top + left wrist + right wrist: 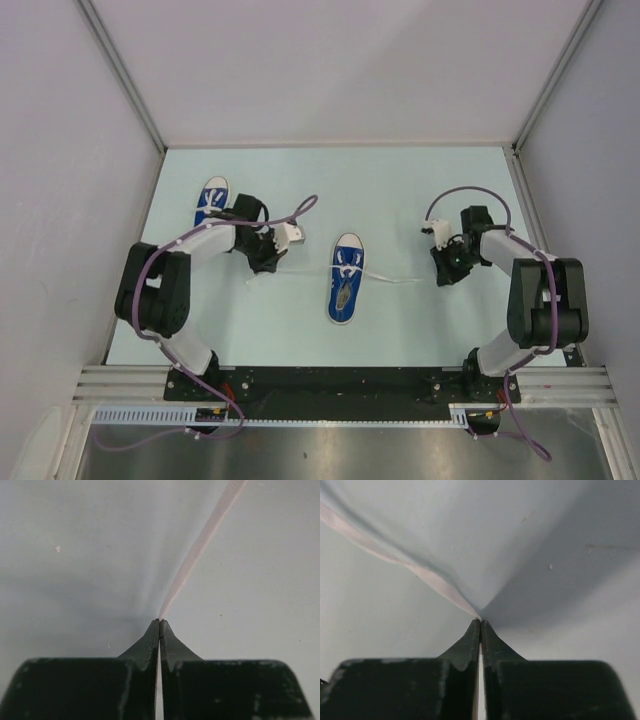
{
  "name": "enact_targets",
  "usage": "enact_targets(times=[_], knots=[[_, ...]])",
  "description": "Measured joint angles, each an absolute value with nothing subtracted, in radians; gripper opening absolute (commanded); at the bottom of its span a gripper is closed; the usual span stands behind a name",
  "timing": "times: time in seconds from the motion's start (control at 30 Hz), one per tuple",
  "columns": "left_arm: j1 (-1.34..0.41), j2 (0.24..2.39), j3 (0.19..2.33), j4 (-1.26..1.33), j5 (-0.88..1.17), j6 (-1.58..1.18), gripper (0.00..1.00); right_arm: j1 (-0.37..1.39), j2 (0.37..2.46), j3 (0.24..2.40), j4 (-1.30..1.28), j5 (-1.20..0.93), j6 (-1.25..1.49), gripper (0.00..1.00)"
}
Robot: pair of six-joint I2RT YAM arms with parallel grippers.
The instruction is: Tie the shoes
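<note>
between grey walls [60, 150], perhaps greenish table [400, 190]

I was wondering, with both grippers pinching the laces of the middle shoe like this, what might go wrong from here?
1. The left gripper and right gripper pinch the left lace and right lace only at their very tips, so either could slip free when pulled.
2. Nothing pins the middle shoe, so uneven pulling may drag or twist it.
3. The other shoe lies close to the left gripper and might get nudged.
</note>
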State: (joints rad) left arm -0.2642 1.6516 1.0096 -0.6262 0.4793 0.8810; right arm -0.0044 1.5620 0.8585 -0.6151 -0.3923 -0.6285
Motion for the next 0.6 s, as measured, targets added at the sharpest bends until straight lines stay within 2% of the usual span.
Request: enact_targets(times=[0.03, 0.07, 0.1, 0.17, 0.23, 0.27, 0.33, 0.37, 0.4, 0.6], knots=[[-0.273, 1.668, 1.009, -0.618, 0.465, 0.881, 0.20, 0.007, 1.575, 0.859, -0.607, -0.385, -0.624, 0.27], [-0.284, 1.684, 1.009, -0.610, 0.447, 0.879, 0.33, 0.020, 1.579, 0.864, -0.602, -0.381, -0.617, 0.37], [-0.294, 1.697, 1.009, -0.603, 0.430, 0.875, 0.39, 0.034, 1.579, 0.864, -0.593, -0.378, -0.607, 0.54], [-0.305, 1.706, 1.009, -0.599, 0.414, 0.868, 0.54, 0.057, 1.578, 0.868, -0.592, -0.381, -0.588, 0.67], [-0.308, 1.702, 1.010, -0.600, 0.413, 0.863, 0.60, 0.074, 1.568, 0.873, -0.587, -0.382, -0.582, 0.74], [-0.308, 1.690, 1.011, -0.600, 0.414, 0.856, 0.69, 0.075, 1.557, 0.873, -0.588, -0.381, -0.577, 0.80], [-0.307, 1.639, 1.011, -0.605, 0.417, 0.843, 0.78, 0.059, 1.510, 0.874, -0.599, -0.385, -0.569, 0.85], [-0.304, 1.597, 1.014, -0.606, 0.424, 0.828, 0.93, 0.049, 1.478, 0.876, -0.604, -0.390, -0.567, 0.96], [-0.299, 1.544, 1.021, -0.606, 0.434, 0.811, 0.99, 0.033, 1.430, 0.881, -0.612, -0.403, -0.560, 1.00], [-0.250, 1.242, 1.097, -0.515, 0.520, 0.654, 1.00, -0.039, 1.093, 0.956, -0.533, -0.495, -0.485, 1.00]])
